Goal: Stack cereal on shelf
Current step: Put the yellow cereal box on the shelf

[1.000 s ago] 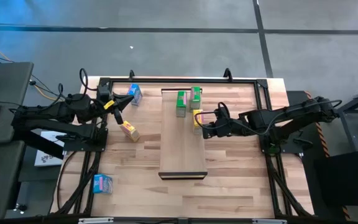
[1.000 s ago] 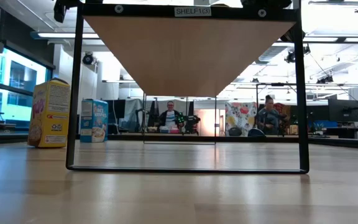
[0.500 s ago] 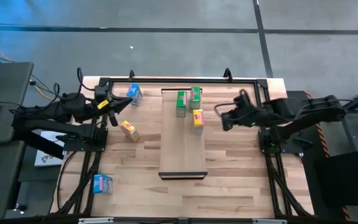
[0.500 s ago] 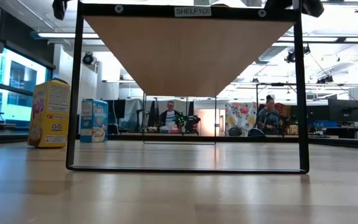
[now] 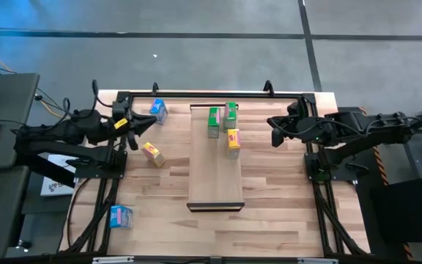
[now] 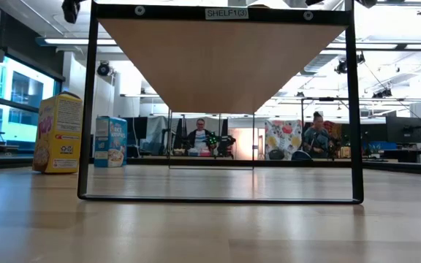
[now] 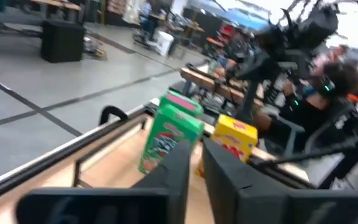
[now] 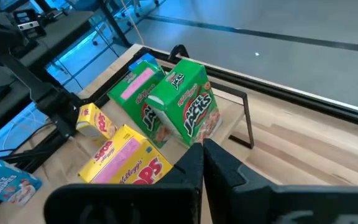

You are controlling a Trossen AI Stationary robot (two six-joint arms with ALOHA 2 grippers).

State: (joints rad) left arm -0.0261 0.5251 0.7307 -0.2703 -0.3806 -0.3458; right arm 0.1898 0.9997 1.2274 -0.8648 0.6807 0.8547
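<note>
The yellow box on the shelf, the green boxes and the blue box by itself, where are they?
yellow box [image 5: 233, 139], high view, its top face
green boxes [image 5: 213, 122], high view, left one's top
blue box [image 5: 121, 215], high view, its middle

Low view: shelf [image 6: 221, 62] top surface hidden, boxes on it unseen; both grippers out of frame. Left wrist view motion-blurred, green box [image 7: 169, 137] print unreadable, partly behind fingers [image 7: 176, 168]. Right wrist view: blue box [image 8: 5, 180] cut by edge.
</note>
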